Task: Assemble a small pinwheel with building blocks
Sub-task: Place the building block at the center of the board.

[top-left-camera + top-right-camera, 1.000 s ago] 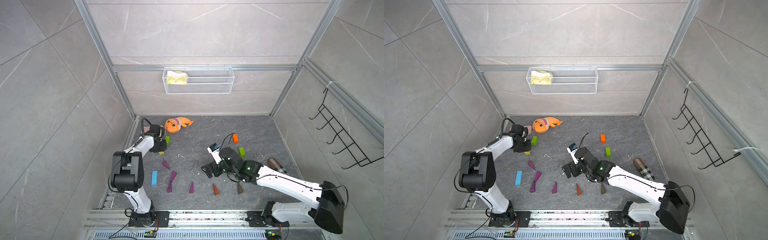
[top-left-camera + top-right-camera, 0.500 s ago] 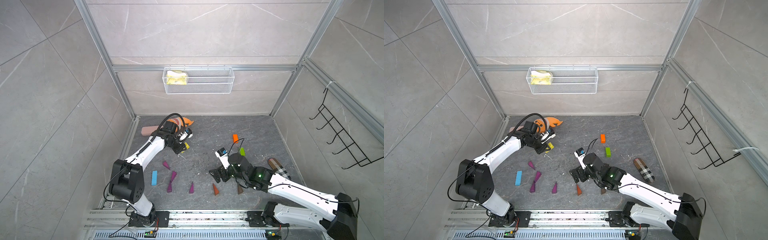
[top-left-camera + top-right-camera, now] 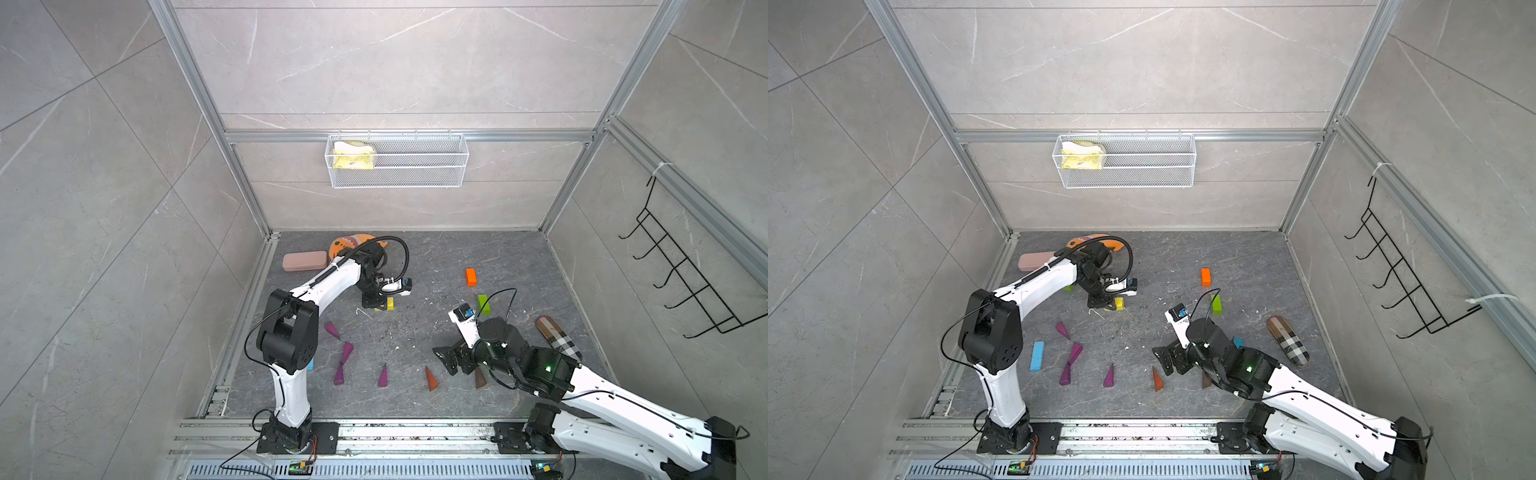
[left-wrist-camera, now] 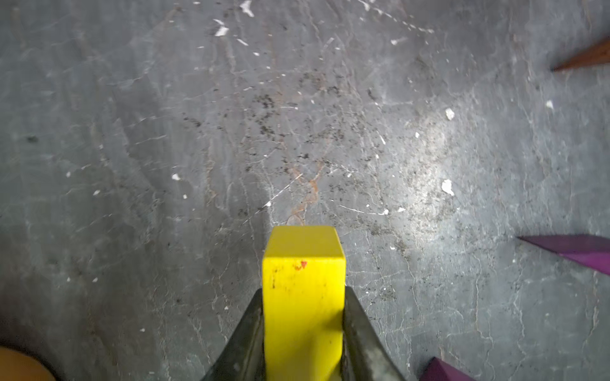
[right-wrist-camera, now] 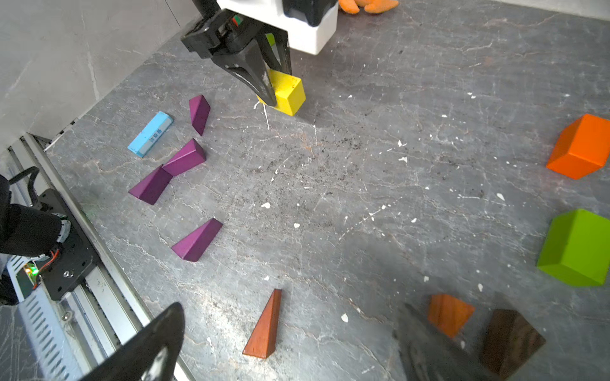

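Now, yellow brick (image 4: 303,306), inside left end effector (image 4: 303,292)

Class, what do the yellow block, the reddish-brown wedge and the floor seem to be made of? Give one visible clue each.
Yellow block: probably painted wood; smooth opaque coat with chips and specks.
Reddish-brown wedge: likely stained wood; satin sheen, colour streaked like grain.
Floor: stone or stone-look tile; matt grey with pale veins.

The yellow brick (image 5: 287,95) is sitting clamped in the left gripper (image 4: 303,293), down at the floor. Four purple wedges (image 5: 197,240) and a light-blue bar (image 5: 150,134) are lying near it. The orange brick (image 5: 581,146) and green brick (image 5: 576,247) are lying well apart from it.
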